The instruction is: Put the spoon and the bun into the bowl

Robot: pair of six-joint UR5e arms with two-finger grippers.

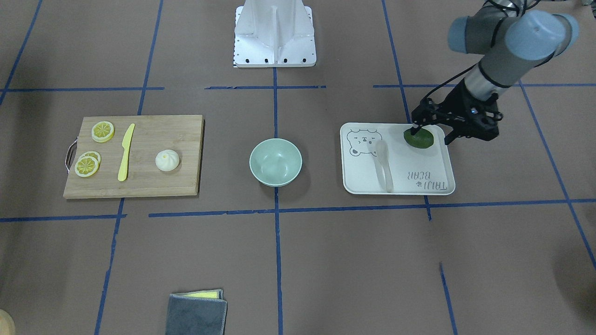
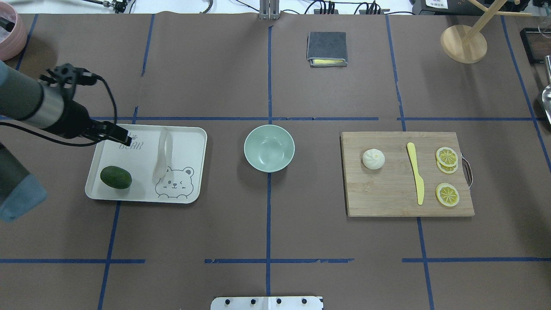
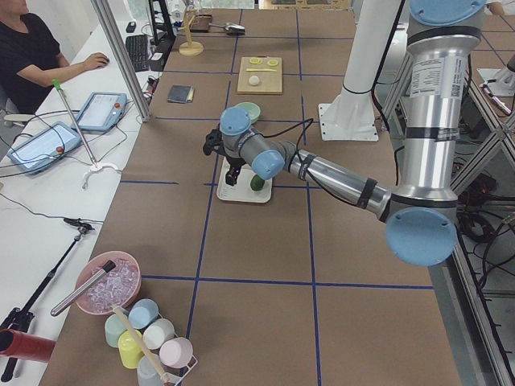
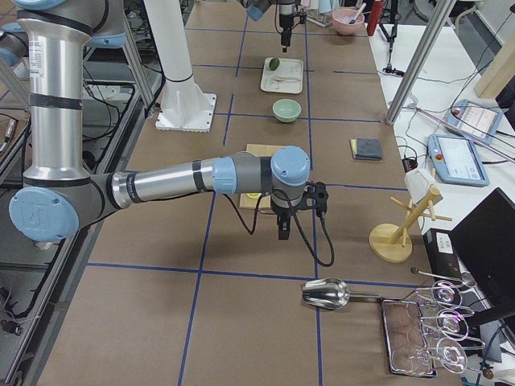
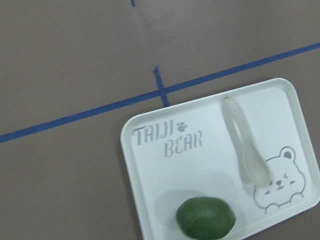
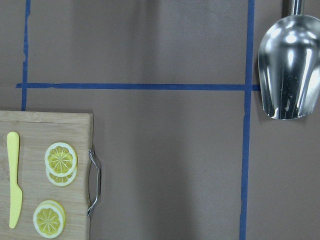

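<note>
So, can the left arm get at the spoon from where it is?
Probably yes. The left tool hangs over the tray; the spoon lies uncovered there, and the avocado sits apart from it.

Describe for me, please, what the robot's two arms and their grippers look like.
Both arms are round silver-grey metal tubes, linked by grey joint housings with pale blue caps. The left arm ends in the black, two-fingered left gripper, with a black cable running along its wrist. The right arm carries the black right gripper, with a black cable hanging in a loop beside it.
</note>
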